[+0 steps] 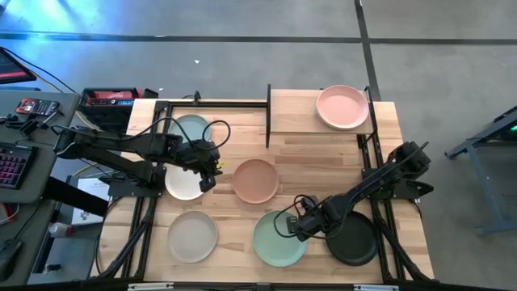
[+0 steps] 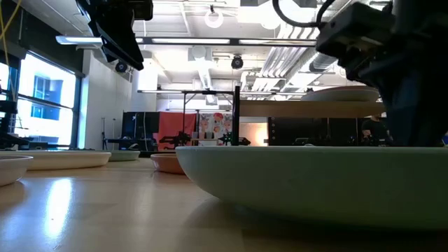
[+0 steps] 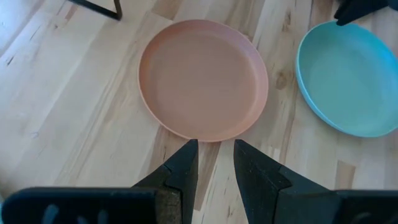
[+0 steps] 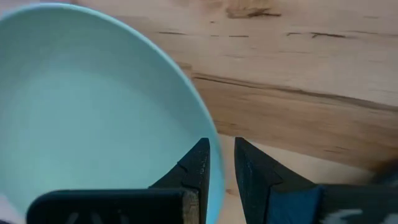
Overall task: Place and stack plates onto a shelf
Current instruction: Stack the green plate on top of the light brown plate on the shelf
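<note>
The shelf (image 1: pixel 295 113) stands at the table's far edge with the pink plate (image 1: pixel 342 107) on its right half. On the tabletop lie the pale teal (image 1: pixel 192 127), white (image 1: pixel 179 184), terracotta (image 1: pixel 256 180), beige (image 1: pixel 192 236), mint green (image 1: pixel 277 240) and black (image 1: pixel 355 240) plates. My left gripper (image 1: pixel 208 174) hovers high, open, between the white plate and the terracotta plate (image 3: pixel 202 78). My right gripper (image 1: pixel 296 226) is low at the mint green plate's right rim. My right gripper is on the mint green plate's rim (image 4: pixel 214 186) at its right side, one finger inside the plate and one outside it. The fingers slant down from the table's right. The plate (image 2: pixel 315 182) looks to lie on the tabletop.
Black frame rails run along the table's left and right sides. The shelf's left half is bare wood. A keyboard and tools sit on a side desk left of the table. Bare planks lie between the shelf and the terracotta plate.
</note>
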